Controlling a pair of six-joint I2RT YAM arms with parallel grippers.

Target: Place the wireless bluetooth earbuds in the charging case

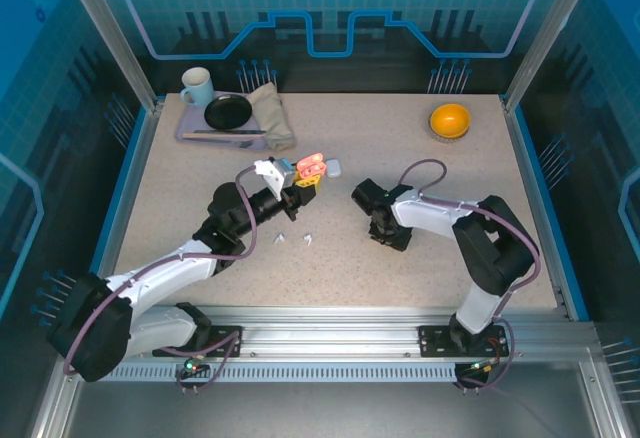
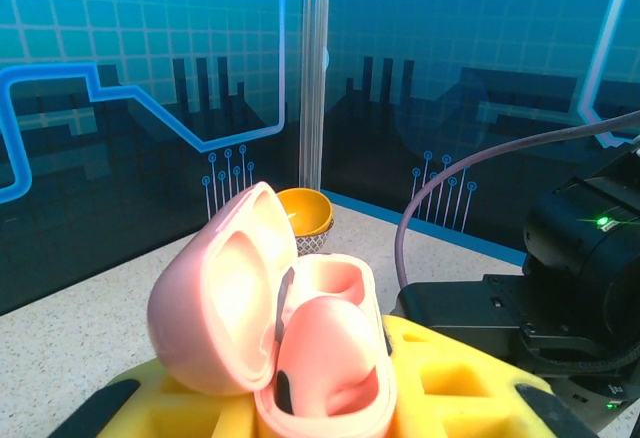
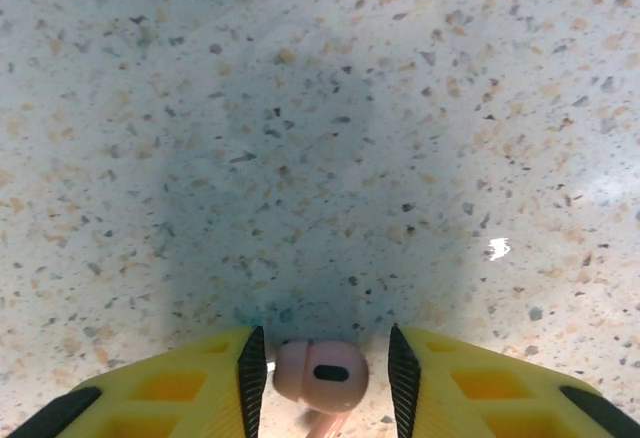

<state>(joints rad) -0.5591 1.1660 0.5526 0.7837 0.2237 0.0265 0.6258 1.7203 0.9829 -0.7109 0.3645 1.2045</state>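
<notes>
My left gripper (image 1: 303, 184) is shut on the pink charging case (image 1: 311, 165), held above the table with its lid open. In the left wrist view the case (image 2: 215, 298) sits between the yellow fingers (image 2: 450, 388), and one salmon-pink earbud (image 2: 335, 358) is seated in it. My right gripper (image 1: 384, 234) points straight down at the table. Its jaws (image 3: 325, 346) are open and straddle a second pink earbud (image 3: 320, 373) lying on the surface: the left pad is close to it, the right pad stands apart. Two white earbuds (image 1: 283, 237) (image 1: 309, 237) lie between the arms.
A small pale grey case (image 1: 334, 168) lies just right of the pink one. A tray (image 1: 190, 130) with a mug, a black plate and a cloth stands at the back left. An orange bowl (image 1: 450, 120) (image 2: 305, 213) sits at the back right.
</notes>
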